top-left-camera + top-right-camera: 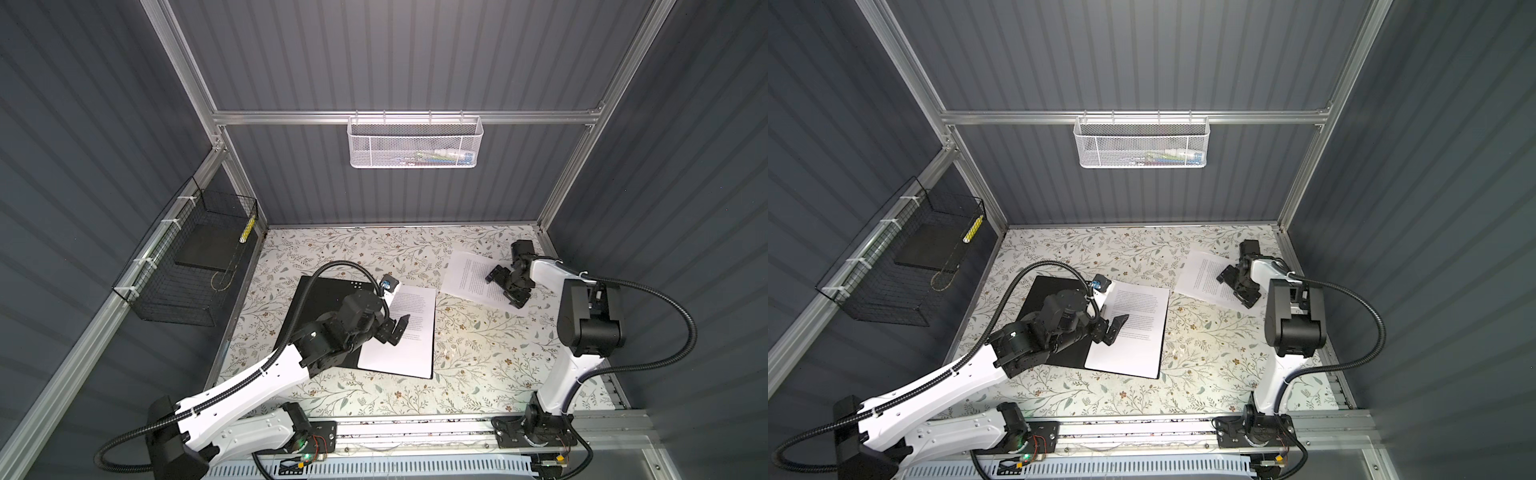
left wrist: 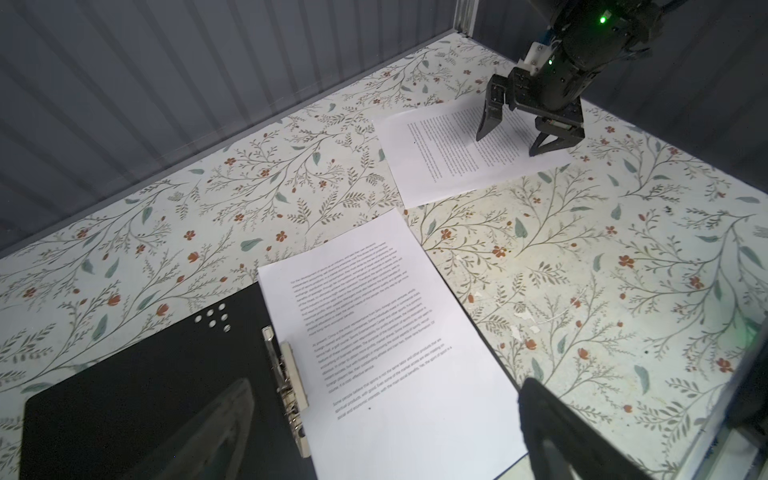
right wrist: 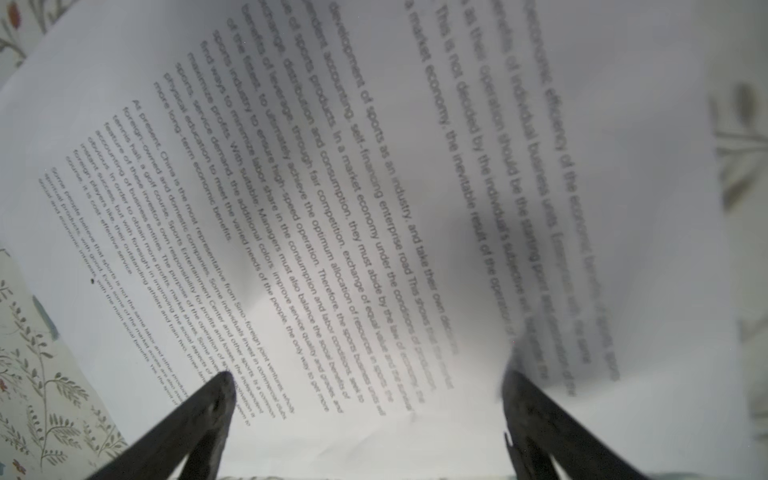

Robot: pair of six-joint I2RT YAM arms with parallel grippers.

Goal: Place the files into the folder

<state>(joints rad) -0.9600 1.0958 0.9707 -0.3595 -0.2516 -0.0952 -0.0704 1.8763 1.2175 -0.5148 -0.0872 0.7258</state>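
Observation:
The folder (image 1: 316, 299) (image 1: 1050, 293) lies open at centre left, black inside (image 2: 145, 374), with a metal spine clip (image 2: 291, 386). One printed file sheet (image 1: 411, 336) (image 1: 1138, 332) (image 2: 395, 353) lies on its right half. My left gripper (image 1: 397, 330) (image 1: 1115, 328) (image 2: 382, 436) hovers open over that sheet, holding nothing. A second file sheet (image 1: 465, 274) (image 1: 1198, 274) (image 2: 449, 162) (image 3: 374, 166) lies loose on the table at the back right. My right gripper (image 1: 505, 289) (image 1: 1235, 289) (image 2: 507, 145) (image 3: 368, 376) stands open over it, fingertips down at or on the paper.
A white mesh basket (image 1: 415, 141) hangs on the back wall. A black wire basket (image 1: 187, 266) is fixed to the left wall. The floral tabletop (image 1: 478, 353) ends at an aluminium rail (image 1: 415, 428) in front, where both arm bases sit.

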